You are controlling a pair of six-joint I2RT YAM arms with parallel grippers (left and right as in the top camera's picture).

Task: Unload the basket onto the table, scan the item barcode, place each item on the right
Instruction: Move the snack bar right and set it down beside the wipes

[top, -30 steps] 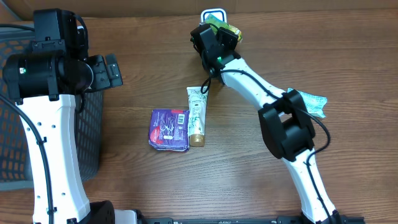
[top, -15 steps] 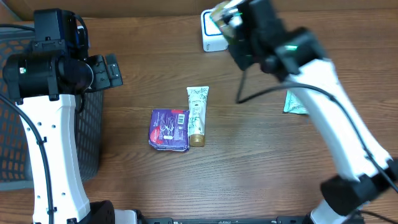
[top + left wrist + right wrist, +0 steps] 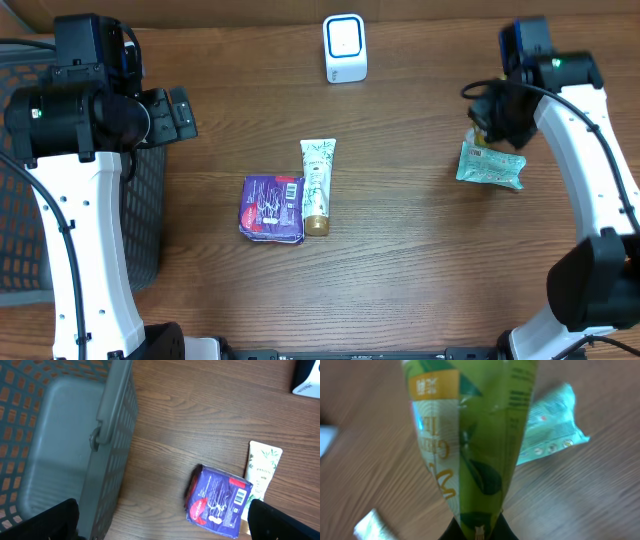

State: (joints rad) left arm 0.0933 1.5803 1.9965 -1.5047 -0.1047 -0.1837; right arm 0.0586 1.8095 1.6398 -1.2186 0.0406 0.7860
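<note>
The right pincer (image 3: 487,110), shut tight on the green packet (image 3: 470,435), has swung away from the white scanner (image 3: 345,47) to above the teal packet (image 3: 490,165), so the scan seems done, while the left pincer (image 3: 178,112) stays wide open and empty.

Green-and-yellow packet (image 3: 475,445); purple pack (image 3: 271,208); teal pouch (image 3: 492,166); cream tube (image 3: 317,185).

We see a brown wood-grain counter (image 3: 400,290), smooth with a low sheen. The green pouch (image 3: 475,435) is glossy, creased plastic film, and so is the teal packet (image 3: 550,425). The grey basket (image 3: 112,420) looks like matt moulded plastic mesh. The purple pack (image 3: 220,502) has a shiny wrapper.
</note>
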